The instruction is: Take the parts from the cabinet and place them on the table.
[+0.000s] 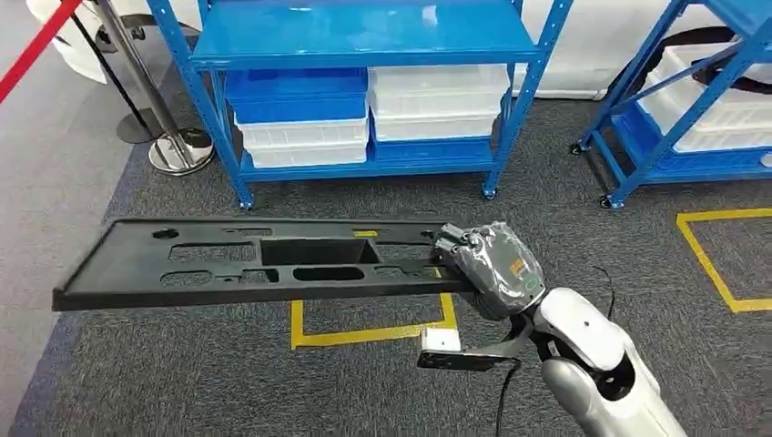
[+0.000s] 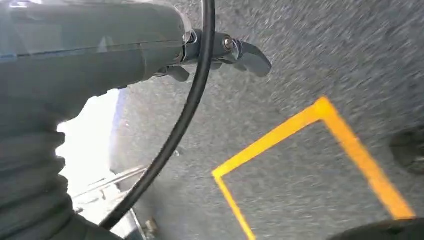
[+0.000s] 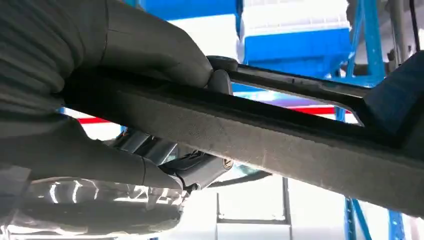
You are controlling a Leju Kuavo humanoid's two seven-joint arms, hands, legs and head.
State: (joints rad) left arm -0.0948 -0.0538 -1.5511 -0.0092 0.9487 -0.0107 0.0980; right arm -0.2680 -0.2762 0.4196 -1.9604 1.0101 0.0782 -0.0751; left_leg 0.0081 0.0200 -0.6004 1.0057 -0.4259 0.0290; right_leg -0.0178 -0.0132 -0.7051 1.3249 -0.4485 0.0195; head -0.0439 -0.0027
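Blue shelving unit (image 1: 364, 109) stands ahead, second rack (image 1: 692, 109) at right, stanchion (image 1: 173, 146) at left; open carpet (image 1: 564, 218) between them.

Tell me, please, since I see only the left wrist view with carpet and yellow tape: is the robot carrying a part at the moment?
Observer: Yes. The right hand holds a long black panel by one end, level above the carpet.
Operator: Is the grip secure?
Observer: In the right wrist view the fingers wrap over the panel's edge, the thumb underneath.
Operator: What lies ahead?
Observer: A blue shelving unit with white and blue bins.
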